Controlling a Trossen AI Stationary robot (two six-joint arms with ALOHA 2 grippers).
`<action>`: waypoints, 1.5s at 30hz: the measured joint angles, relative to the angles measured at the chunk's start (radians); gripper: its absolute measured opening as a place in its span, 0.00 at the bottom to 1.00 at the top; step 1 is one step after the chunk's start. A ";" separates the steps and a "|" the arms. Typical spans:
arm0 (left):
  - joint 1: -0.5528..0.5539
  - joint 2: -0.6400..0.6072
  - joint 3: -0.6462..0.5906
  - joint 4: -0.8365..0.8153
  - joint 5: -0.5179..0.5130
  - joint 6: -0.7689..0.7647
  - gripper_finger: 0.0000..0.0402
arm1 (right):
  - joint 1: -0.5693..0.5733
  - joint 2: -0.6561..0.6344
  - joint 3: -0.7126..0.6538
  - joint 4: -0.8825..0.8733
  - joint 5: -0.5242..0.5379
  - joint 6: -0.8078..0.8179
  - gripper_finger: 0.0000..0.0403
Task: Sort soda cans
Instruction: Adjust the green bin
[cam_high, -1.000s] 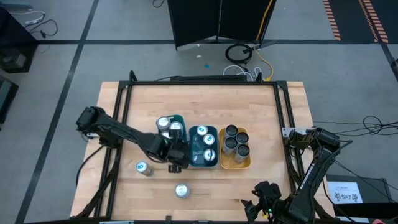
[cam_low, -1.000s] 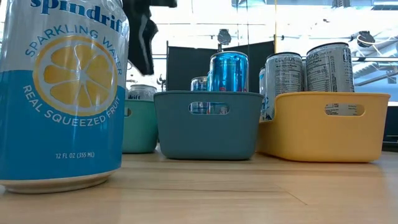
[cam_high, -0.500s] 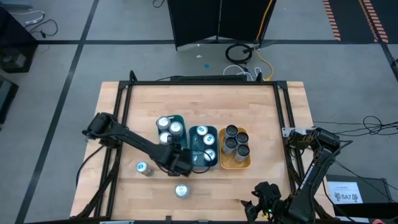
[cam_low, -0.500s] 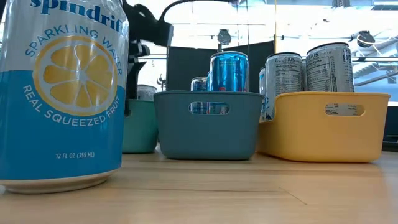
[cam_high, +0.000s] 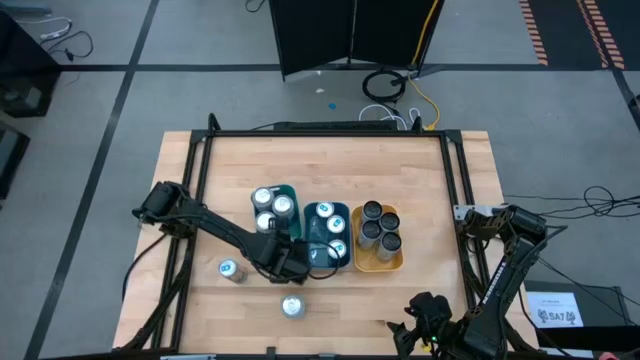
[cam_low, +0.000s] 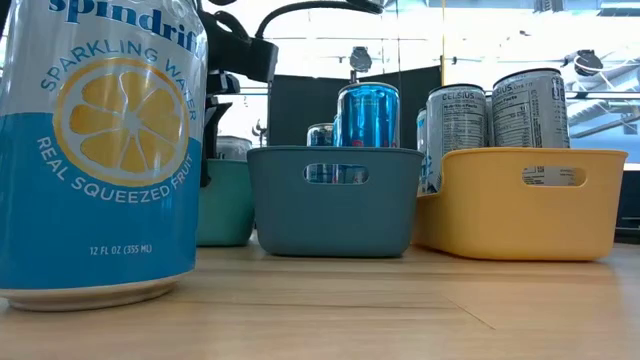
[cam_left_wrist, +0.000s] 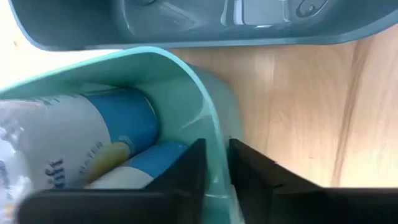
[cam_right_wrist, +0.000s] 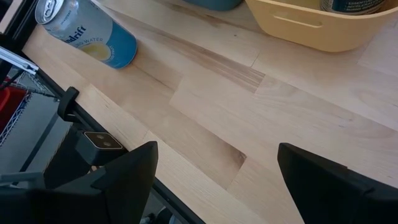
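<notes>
Wooden table; left claw pinches smooth mint tray rim; right claw wide.

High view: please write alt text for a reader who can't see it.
Three bins sit side by side mid-table, green, blue and yellow, each holding cans. The left pincer reaches the green bin's near edge; two loose cans stand nearer the front, and the right pincer waits front-right.
</notes>
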 joint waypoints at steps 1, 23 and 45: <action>0.000 0.000 0.000 -0.001 0.002 -0.011 0.16 | 0.000 0.000 0.000 0.000 0.000 0.000 0.80; -0.108 -0.003 0.000 -0.108 0.048 -0.168 0.06 | 0.000 0.000 0.000 0.000 0.000 -0.020 0.80; -0.116 -0.008 0.003 -0.045 0.174 -0.221 0.06 | 0.000 0.000 0.000 0.010 0.000 -0.047 0.80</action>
